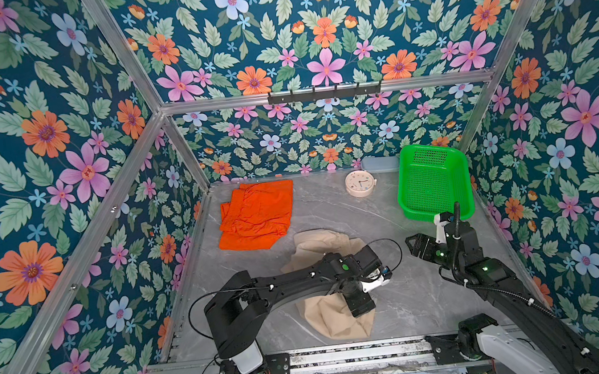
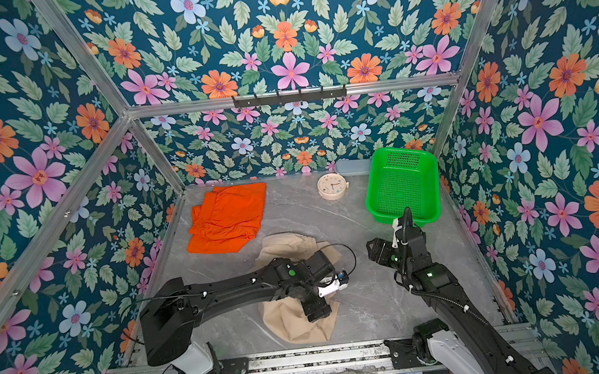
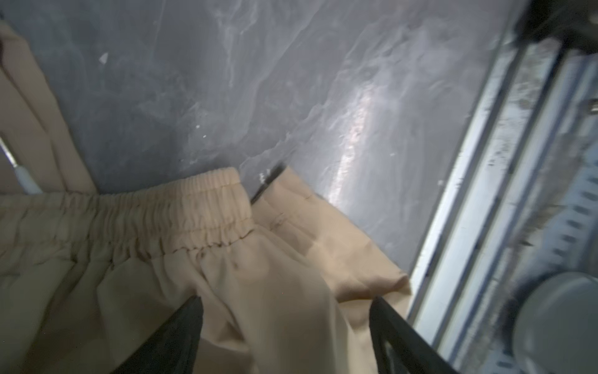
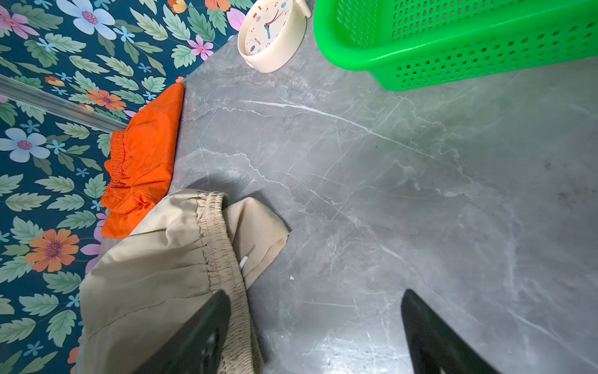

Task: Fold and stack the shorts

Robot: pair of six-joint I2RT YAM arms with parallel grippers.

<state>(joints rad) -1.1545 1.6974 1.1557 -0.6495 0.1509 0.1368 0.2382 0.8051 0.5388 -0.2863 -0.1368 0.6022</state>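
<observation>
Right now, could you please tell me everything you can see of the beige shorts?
The beige shorts are thin, matte cloth with a gathered elastic waistband and a white drawstring tip. They lie crumpled and unfolded on the grey marbled table, near its front middle. The open left gripper straddles a fold. Their far edge nears the orange shorts; contact unclear.

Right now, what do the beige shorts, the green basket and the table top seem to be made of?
Beige shorts: likely thin woven cloth, matte; soft creases, gathered elastic waist. Green basket: moulded plastic, glossy; perforated walls, shiny rim. Table top: grey marble or marble-look laminate, smooth; white veins, glare.
</observation>
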